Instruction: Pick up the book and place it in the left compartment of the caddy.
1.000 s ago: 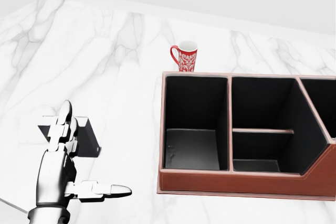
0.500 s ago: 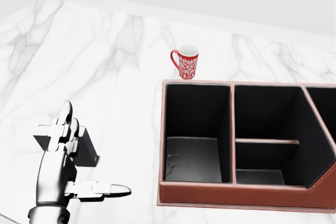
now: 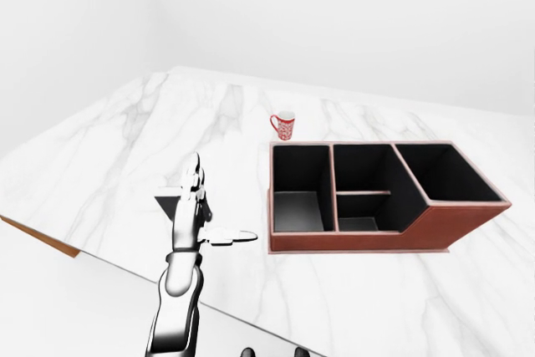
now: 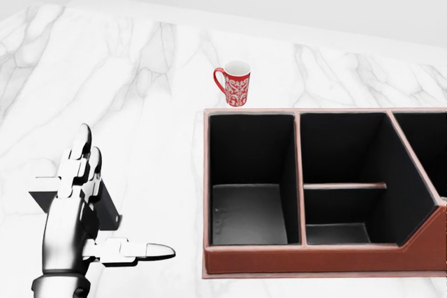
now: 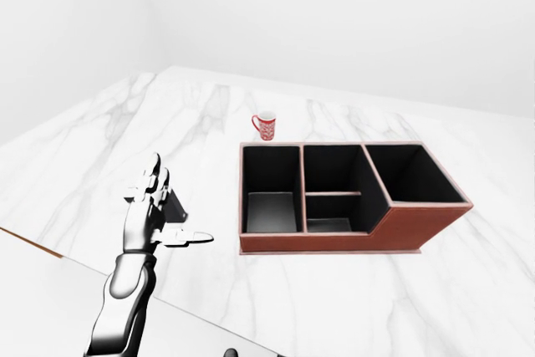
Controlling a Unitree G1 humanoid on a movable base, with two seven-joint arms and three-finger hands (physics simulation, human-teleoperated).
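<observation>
1. The book (image 4: 106, 209), a small dark volume, lies on the marble counter (image 4: 154, 95) at the lower left of the head view, mostly hidden behind the left hand (image 4: 73, 225); only its dark corners show on either side of the fingers.

2. The left hand is unclenched: its fingers stand upright and straight in front of the book, and the thumb juts out level toward the caddy (image 4: 321, 259). Nothing is gripped. Whether the fingers touch the cover cannot be told from these views.

3. Against the head-view frames of the last second, the whole picture has slid: the caddy and mug (image 4: 234, 83) sit further left and lower, and the book has dropped toward the bottom edge. That reads as the camera moving, not the things; hand and book keep much the same relation to each other, and the hand's pose has not changed.

4. The caddy stands well apart from the book, to its right, and its left compartment (image 4: 250, 179) is black-lined and empty, with a bare floor visible.

5. The red-patterned mug stands just beyond the caddy's far rim, above the left compartment in the head view, and looks clear of the drop path.

6. Of the right hand, only the dark fingertips show, at the bottom edge of both eye views.

7. Judged from this, the pick has not begun: the fingers must close round the book before any carry to the left compartment.
</observation>
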